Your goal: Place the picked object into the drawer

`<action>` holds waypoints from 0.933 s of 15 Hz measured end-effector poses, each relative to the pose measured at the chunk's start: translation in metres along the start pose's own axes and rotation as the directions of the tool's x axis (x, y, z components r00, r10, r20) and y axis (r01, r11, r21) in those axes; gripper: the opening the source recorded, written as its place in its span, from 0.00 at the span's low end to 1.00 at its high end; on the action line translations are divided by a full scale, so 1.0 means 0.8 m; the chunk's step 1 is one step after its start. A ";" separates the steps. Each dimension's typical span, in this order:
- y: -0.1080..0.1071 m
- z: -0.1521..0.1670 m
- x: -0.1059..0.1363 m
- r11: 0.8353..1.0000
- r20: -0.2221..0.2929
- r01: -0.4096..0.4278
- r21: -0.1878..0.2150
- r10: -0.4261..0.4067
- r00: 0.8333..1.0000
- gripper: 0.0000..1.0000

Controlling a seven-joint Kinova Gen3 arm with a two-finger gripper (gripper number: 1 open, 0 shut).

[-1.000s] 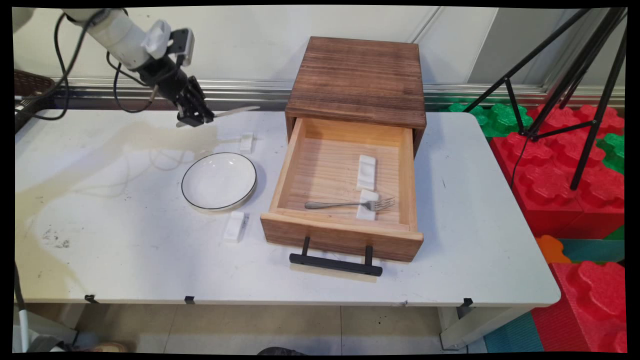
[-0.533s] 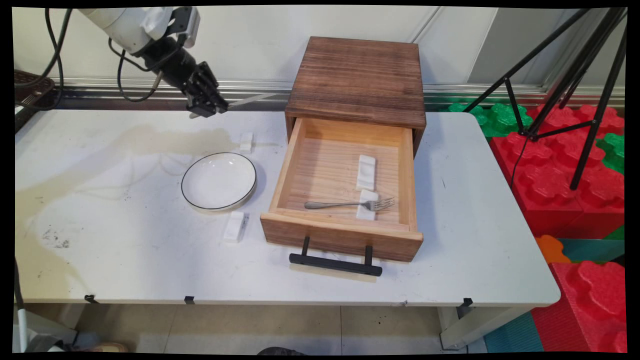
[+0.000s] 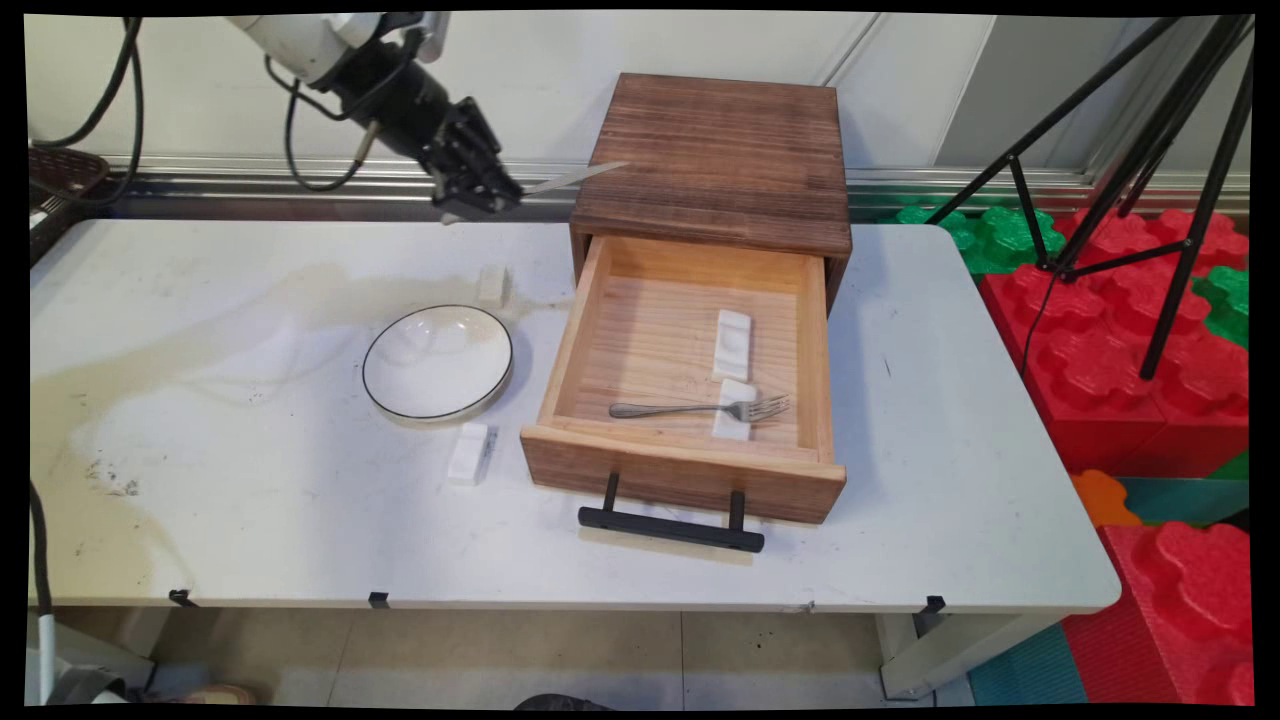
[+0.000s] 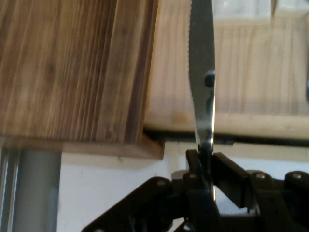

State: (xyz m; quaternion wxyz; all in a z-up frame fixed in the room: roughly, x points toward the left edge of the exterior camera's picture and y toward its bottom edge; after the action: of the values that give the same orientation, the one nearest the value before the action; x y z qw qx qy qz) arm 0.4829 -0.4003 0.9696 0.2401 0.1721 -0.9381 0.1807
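My black gripper [image 3: 492, 200] hangs above the table's back edge, just left of the wooden cabinet [image 3: 715, 160], and is shut on a table knife [image 3: 575, 178] whose blade points right over the cabinet's left edge. In the hand view the gripper [image 4: 206, 157] clamps the serrated knife [image 4: 202, 72], which reaches out over the open drawer [image 4: 231, 72]. The drawer [image 3: 690, 375] is pulled out and holds a fork [image 3: 700, 408] and two white rests [image 3: 733, 343].
A white plate [image 3: 438, 361] with a dark rim lies left of the drawer. One small white rest [image 3: 492, 284] sits behind it, another [image 3: 469, 453] in front. A black tripod [image 3: 1150, 150] and red and green foam blocks [image 3: 1150, 350] stand at the right.
The gripper has carried the knife rightward and slightly up, from above the table's back left toward the cabinet; the blade tip now overlaps the cabinet's top.
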 end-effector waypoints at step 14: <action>0.036 0.094 0.122 0.998 -0.059 -0.037 -0.047 0.035 0.998 0.00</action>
State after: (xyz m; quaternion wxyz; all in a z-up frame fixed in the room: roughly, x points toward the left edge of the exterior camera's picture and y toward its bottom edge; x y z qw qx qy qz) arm 0.3613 -0.4302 0.9507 0.2679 0.1441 -0.9378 0.1675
